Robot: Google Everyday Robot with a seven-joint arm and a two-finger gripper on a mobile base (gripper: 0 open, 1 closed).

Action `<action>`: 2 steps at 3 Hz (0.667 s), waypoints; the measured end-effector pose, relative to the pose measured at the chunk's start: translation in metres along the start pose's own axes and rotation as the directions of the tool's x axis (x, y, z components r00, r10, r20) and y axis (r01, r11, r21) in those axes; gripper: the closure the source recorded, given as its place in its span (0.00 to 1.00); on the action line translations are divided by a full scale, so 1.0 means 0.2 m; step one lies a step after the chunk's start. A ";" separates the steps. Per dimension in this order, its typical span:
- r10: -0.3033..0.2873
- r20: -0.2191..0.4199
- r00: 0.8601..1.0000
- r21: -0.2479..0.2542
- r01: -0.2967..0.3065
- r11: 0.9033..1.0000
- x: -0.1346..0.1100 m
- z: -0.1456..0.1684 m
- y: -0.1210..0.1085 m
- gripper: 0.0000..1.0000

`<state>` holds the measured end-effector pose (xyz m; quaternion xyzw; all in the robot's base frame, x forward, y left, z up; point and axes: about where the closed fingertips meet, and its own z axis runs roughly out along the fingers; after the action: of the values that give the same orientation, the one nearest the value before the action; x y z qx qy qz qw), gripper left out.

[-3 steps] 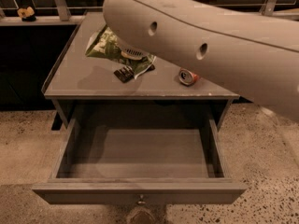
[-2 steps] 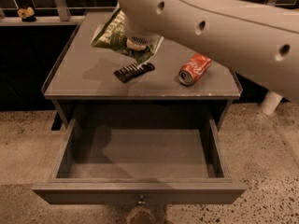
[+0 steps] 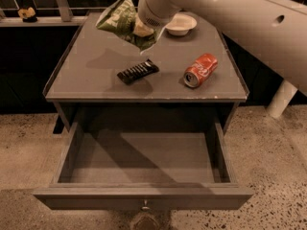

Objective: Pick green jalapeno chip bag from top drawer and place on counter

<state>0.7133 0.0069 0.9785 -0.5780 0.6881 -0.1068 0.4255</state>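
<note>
The green jalapeno chip bag [image 3: 117, 18] hangs in the air above the far left part of the counter [image 3: 96, 75] and casts a shadow on it. My gripper [image 3: 141, 30] is at the end of the big white arm [image 3: 230, 13]. It is shut on the bag's right lower edge. The top drawer [image 3: 144, 198] is pulled open below the counter. Its inside is bare, and its small knob [image 3: 144, 206] shows at the front.
A flat black candy bar wrapper [image 3: 138, 71] and a red soda can [image 3: 200, 70] on its side lie on the counter's front half. A white bowl [image 3: 180, 24] stands at the back. A white post [image 3: 283, 97] stands on the speckled floor at right.
The arm has drawn back toward the upper right with the bag, which now hangs higher over the counter's far side. The soda can and bowl are uncovered.
</note>
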 end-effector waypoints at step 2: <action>-0.007 -0.010 1.000 -0.004 0.007 1.000 0.02 0.02 -0.08 1.00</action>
<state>0.7281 0.0003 0.9840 -0.5809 0.6883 -0.1099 0.4204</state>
